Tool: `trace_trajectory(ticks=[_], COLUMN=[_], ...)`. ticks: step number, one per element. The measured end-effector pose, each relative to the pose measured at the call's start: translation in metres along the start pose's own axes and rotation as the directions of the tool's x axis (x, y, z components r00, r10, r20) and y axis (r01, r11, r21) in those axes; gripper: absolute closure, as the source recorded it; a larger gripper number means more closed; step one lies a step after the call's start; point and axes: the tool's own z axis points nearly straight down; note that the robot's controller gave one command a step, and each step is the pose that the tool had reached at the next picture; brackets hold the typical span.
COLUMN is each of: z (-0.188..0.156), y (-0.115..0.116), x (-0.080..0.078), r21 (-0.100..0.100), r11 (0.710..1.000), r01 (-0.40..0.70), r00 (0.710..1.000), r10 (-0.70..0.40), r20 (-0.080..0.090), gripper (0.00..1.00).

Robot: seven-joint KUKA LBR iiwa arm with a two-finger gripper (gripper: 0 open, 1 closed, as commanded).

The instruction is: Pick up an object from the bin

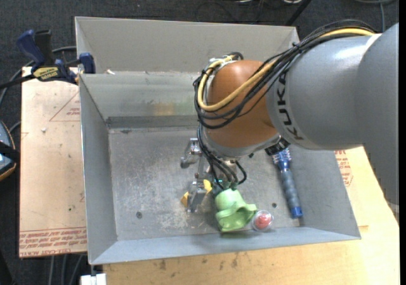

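Over the floor of the bin [139, 169], near its lower wall in the camera view and about midway across, the gripper [198, 196] is lowered close to the metal floor. The arm [342, 99] enters from the view's right and crosses above the bin's right half. Its last section turns downward, so the wrist points almost straight down. An orange cover [238, 109] encloses the wrist, and black and yellow cables [219, 96] loop over the cover.

Whether the gripper is spread or pressed together cannot be told from this angle, and no item can be seen pinched in it.

Items nearest the gripper:
- A small yellow piece [185, 198] lies right at the gripper's tip, on its left side in the view.
- A green soft lump [231, 211] lies just beside the gripper, toward the view's right, close to the lower wall.
- A small red and clear ball [262, 219] appears to touch the right edge of the green lump.
- A blue brush [288, 188] lies well apart to the right, lengthwise toward the lower wall.
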Motion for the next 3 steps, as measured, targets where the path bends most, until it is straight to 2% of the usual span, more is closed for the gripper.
trace_trajectory(ticks=[1,2,3], z=[0.077,0.073,-0.109], y=[-0.045,-0.044,-0.042], x=[0.003,0.001,-0.009], r21=[0.001,0.001,0.005], r11=[0.959,0.959,0.933], r01=[0.284,0.283,0.361], r00=[0.959,0.959,0.933], r10=[-0.284,-0.283,-0.361], r20=[0.012,0.017,0.019], gripper=[0.0,1.0,1.0])
